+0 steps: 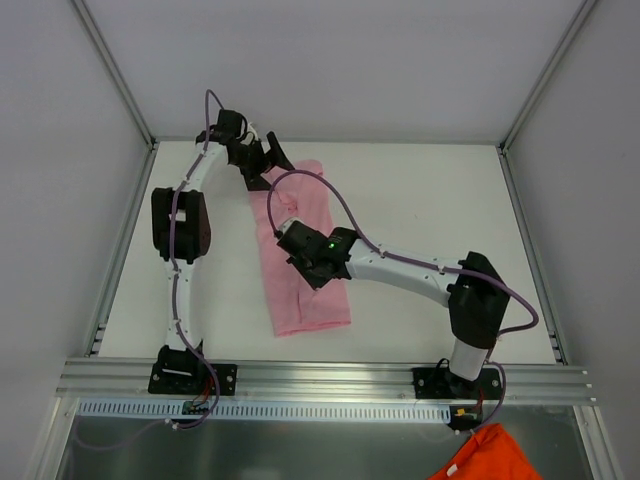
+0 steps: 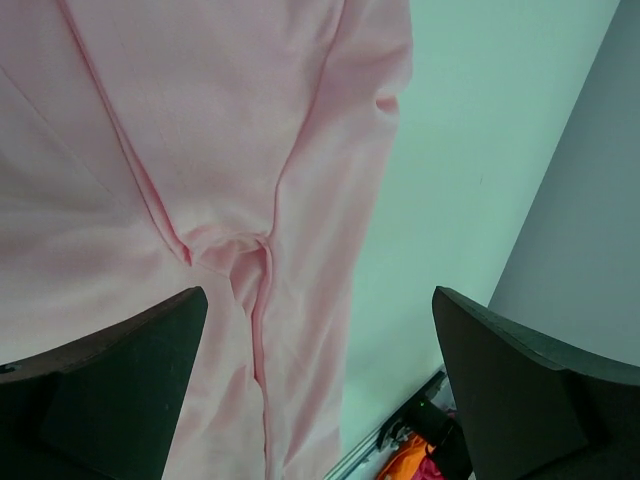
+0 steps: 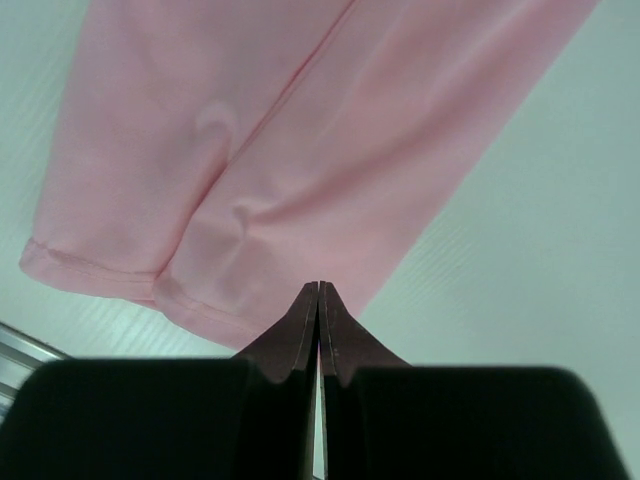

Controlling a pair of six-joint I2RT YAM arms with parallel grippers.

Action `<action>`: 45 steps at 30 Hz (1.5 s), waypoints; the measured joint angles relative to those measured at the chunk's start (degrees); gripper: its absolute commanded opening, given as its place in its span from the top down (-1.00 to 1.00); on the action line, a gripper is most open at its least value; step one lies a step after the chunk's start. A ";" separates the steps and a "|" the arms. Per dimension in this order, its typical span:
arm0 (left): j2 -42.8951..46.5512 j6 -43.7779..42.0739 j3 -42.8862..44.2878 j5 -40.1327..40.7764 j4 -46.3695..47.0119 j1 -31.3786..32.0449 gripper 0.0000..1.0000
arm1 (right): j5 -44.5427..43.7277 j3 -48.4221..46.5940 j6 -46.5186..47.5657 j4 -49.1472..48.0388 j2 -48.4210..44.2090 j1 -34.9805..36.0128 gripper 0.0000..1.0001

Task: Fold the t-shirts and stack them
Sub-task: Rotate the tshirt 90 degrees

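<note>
Top external | left tool (image 1: 262, 160) spread, reaching over trousers (image 1: 310, 292) | right tool (image 3: 318, 295) pressed together, seemingly empty

Plainly a robotics lab test cell, not a home or a shop. Walled in by plain grey flat panels (image 1: 330, 60) set in silver aluminium frame posts (image 1: 115, 70) at upper left and upper right. Floored with a bare white flat tabletop (image 1: 440, 200). Edged along the bottom by a silver slotted aluminium rail (image 1: 330, 378), with a black-and-white jointed left robot arm (image 1: 178, 230) and a matching right robot arm (image 1: 405, 268) bolted on, both strung with loose purple cables (image 1: 346, 208). At mid-frame on the tabletop, a pair of plain light pink thin-fabric trousers.
</note>
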State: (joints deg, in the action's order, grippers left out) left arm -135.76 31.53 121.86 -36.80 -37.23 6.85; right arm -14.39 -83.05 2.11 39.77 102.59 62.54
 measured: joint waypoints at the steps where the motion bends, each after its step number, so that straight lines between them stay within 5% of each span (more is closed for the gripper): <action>1: 1.60 0.00 -2.40 0.00 0.46 0.26 -0.98 | -0.61 0.02 0.24 0.37 -0.28 -0.17 0.98; 11: 15.02 -0.72 -22.16 1.20 1.46 4.83 -0.98 | -3.17 8.31 0.94 -1.29 -5.25 -3.89 0.98; 22: 19.45 -0.46 -36.52 2.82 4.04 9.57 -0.95 | -2.01 15.26 0.04 -5.44 -5.27 -3.80 0.98; 23: 19.45 -0.46 -37.27 2.97 4.11 9.66 -0.82 | -2.01 15.26 0.04 -5.86 -5.27 -3.80 0.98; 24: 19.52 -0.33 -37.83 3.02 4.13 9.68 -0.41 | -2.01 15.26 0.07 -6.16 -5.27 -3.82 0.98; 25: 19.54 0.04 -38.40 3.15 4.39 9.73 -0.21 | -2.01 15.26 0.07 -6.34 -5.29 -3.89 0.98; 28: 19.63 0.17 -39.19 3.82 4.96 9.75 0.27 | -1.86 15.26 0.07 -6.64 -5.62 -4.26 0.98; 30: 19.87 0.17 -39.19 4.11 5.46 10.05 0.36 | -1.86 15.26 0.09 -6.67 -5.90 -4.68 0.98; 31: 20.20 0.11 -39.21 4.26 5.60 10.10 0.74 | -1.84 15.28 0.09 -6.71 -6.03 -4.85 0.98; 32: 20.79 0.28 -39.21 4.35 5.60 10.16 0.92 | -1.84 15.32 0.09 -6.78 -6.12 -5.01 0.98; 45: 27.61 1.75 -43.34 2.78 11.52 16.87 1.00 | -1.73 16.63 0.31 -6.97 -7.30 -6.12 0.98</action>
State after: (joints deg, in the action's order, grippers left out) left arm -108.16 33.28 78.52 -34.02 -25.71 23.73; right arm -16.12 -66.41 2.42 32.80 95.29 56.42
